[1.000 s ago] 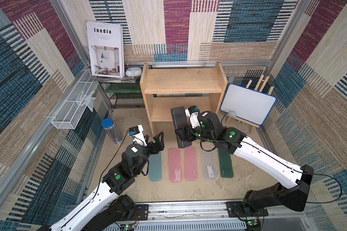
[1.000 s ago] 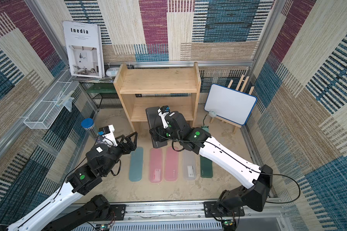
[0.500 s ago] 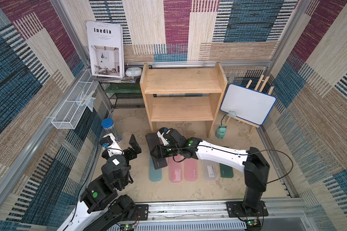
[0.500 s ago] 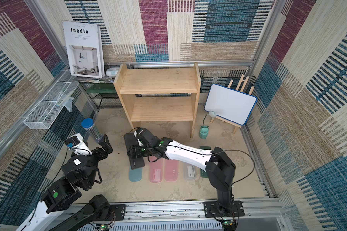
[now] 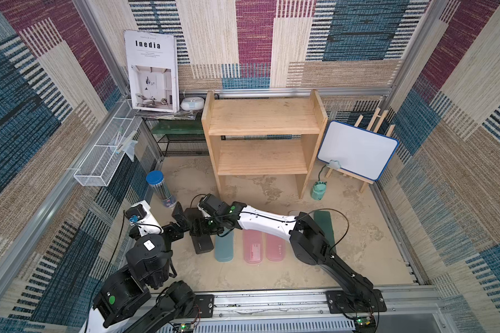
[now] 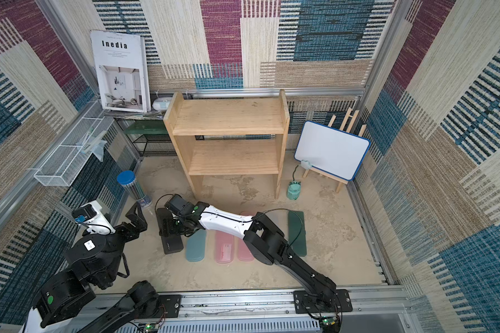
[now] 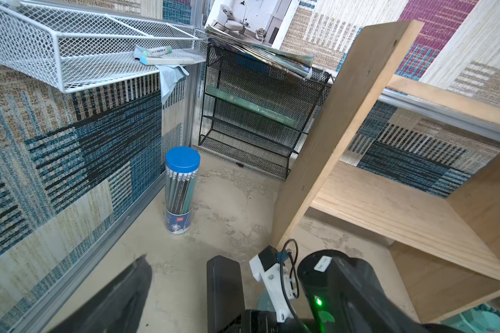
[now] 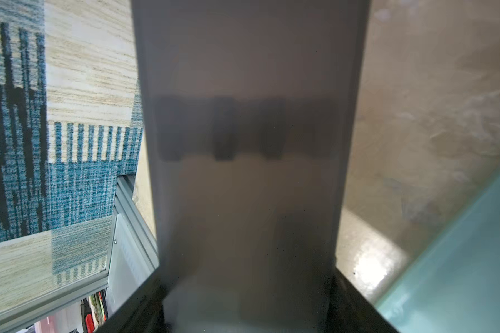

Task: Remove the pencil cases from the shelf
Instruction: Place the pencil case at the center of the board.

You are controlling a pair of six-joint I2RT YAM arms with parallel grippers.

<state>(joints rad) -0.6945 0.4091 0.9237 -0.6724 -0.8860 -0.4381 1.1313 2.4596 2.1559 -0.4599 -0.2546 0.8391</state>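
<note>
Furthest left, a blue-capped tube of pencils (image 5: 160, 187) is seen standing by the wall; it is no part of the job. Near it the left gripper (image 5: 177, 219) is held with jaws spread wide and nothing between them, one finger close to the far end of the black pencil case (image 5: 204, 245). That case is clamped across its width by the right gripper (image 5: 203, 227), whose jaws are partly closed on it. In the right wrist view its dark body fills the gap between them.

The case is placed at the left end of the row on the sandy tabletop (image 5: 272, 276), slightly askew; whether it already rests flat cannot be told. Behind, both boards of the wooden shelf (image 5: 263, 115) are seen bare, so this is judged to be the last set-down. Rightward lie the light blue case (image 5: 224, 249), a labelled pink case (image 5: 253, 250), a second pink case (image 5: 275, 248), a sliver of the frosted clear case (image 5: 293, 213) under the arm, and the dark green case (image 5: 325, 223).

The black case should be lowered until fully supported and squared to the light blue one with a gap kept. Only then should it be released. The jaws should be lifted straight up so that nothing is dragged, and the left finger kept clear.
</note>
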